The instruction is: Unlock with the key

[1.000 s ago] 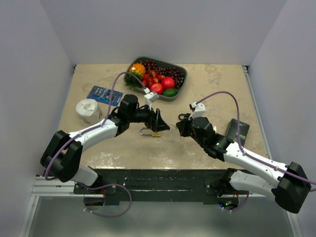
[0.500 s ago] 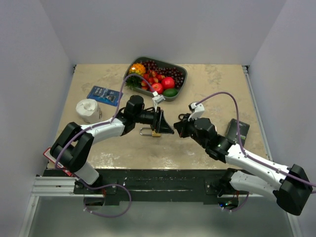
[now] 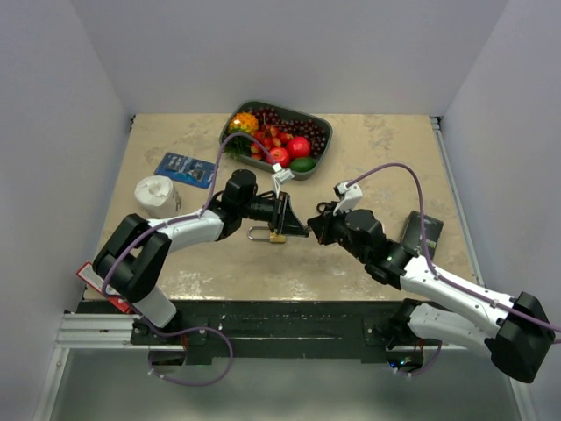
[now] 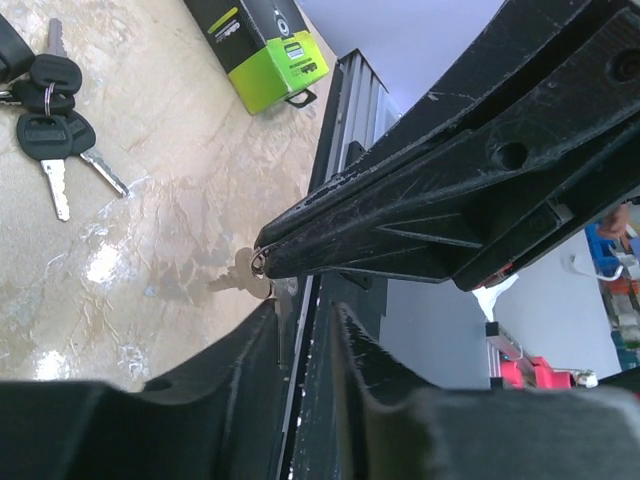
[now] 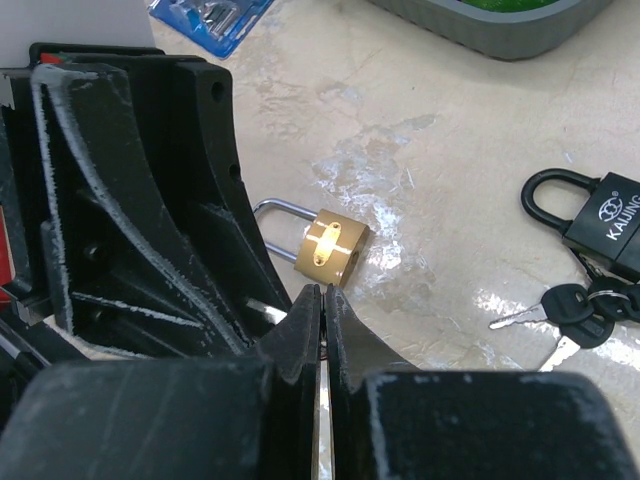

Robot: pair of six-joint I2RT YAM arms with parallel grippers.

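A brass padlock (image 5: 330,250) with a silver shackle lies flat on the table, also in the top view (image 3: 273,236). My right gripper (image 5: 322,290) hovers just right of it and is shut on a small ring with two keys on it. My left gripper (image 3: 296,228) points at the right one, tip to tip, above the padlock. Its fingers (image 4: 240,345) stand a narrow gap apart around one key's end (image 5: 258,311), and I cannot see them touching it.
A black padlock (image 5: 600,215) with a bunch of black-headed keys (image 4: 48,105) lies right of the grippers. A green and black box (image 4: 265,45) sits further right. At the back stand a fruit tray (image 3: 317,162), a blue packet (image 3: 186,168) and a white roll (image 3: 158,195).
My left gripper has reached right until it meets the right gripper's tip, and its jaws have narrowed a lot. The right gripper edged slightly left, still shut.
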